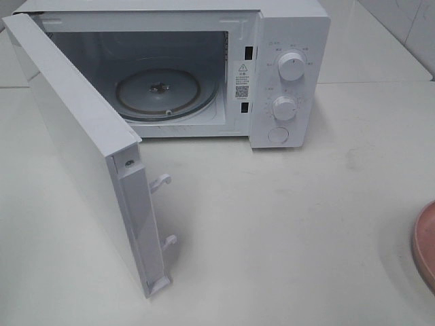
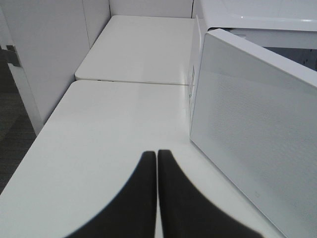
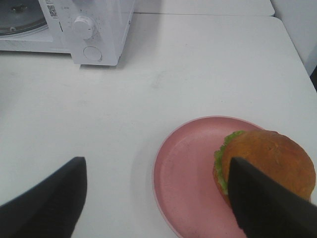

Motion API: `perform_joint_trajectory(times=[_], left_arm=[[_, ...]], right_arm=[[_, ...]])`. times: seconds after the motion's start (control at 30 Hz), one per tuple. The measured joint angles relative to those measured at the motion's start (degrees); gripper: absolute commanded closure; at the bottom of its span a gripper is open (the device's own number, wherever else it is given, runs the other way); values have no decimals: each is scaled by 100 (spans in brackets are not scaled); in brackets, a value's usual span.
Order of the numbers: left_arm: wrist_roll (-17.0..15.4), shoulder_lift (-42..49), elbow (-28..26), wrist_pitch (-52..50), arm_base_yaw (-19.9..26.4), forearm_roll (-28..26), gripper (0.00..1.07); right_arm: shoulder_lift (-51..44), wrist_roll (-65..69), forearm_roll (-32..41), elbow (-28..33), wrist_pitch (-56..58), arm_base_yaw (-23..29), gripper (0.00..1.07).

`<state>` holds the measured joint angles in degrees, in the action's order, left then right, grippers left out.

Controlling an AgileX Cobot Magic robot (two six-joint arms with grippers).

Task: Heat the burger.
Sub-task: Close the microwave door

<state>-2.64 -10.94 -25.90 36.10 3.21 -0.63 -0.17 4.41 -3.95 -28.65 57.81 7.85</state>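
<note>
The burger (image 3: pixel 270 158), golden-brown bun over a green lettuce frill, sits on the right side of a round pink plate (image 3: pixel 185 171) in the right wrist view. My right gripper (image 3: pixel 157 196) hovers open above the plate, one dark finger (image 3: pixel 257 198) overlapping the bun, the other finger (image 3: pixel 49 198) over bare table. Only the plate's edge (image 1: pixel 425 244) shows in the high view, at the right border; the burger is out of that view. My left gripper (image 2: pixel 157 161) is shut with nothing in it, beside the open microwave door (image 2: pixel 257 148).
The white microwave (image 1: pixel 272 68) stands at the back with its door (image 1: pixel 88 149) swung wide toward the front left. Its glass turntable (image 1: pixel 160 92) is bare. Two dials (image 1: pixel 292 66) and a button sit on its right panel. White tabletop (image 1: pixel 285 224) lies between microwave and plate.
</note>
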Motion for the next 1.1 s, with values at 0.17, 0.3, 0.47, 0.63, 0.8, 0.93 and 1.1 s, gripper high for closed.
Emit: perform_joint_trajectory(times=[0.17, 0.3, 0.47, 0.63, 0.8, 0.93, 1.1], left_arm=[[0, -647, 378, -1295, 0, 0, 107], [6, -1083, 693, -2217, 0, 0, 107], [6, -1942, 1318, -4217, 0, 0, 107], [6, -2739, 1564, -5288, 0, 132, 107], [-201, -3621, 1581, -5884, 0, 688, 107], [-607, -4097, 1581, -6194, 0, 1031, 107], [-1192, -4910, 1581, -7162, 0, 1896, 107]], right_arm=[[0, 0, 0, 0, 0, 0, 31], [0, 0, 0, 0, 0, 0, 31], [0, 0, 0, 0, 0, 0, 31], [0, 0, 0, 0, 0, 0, 31], [0, 0, 0, 0, 0, 0, 31], [0, 0, 0, 0, 0, 0, 31], [0, 0, 0, 0, 0, 0, 31]])
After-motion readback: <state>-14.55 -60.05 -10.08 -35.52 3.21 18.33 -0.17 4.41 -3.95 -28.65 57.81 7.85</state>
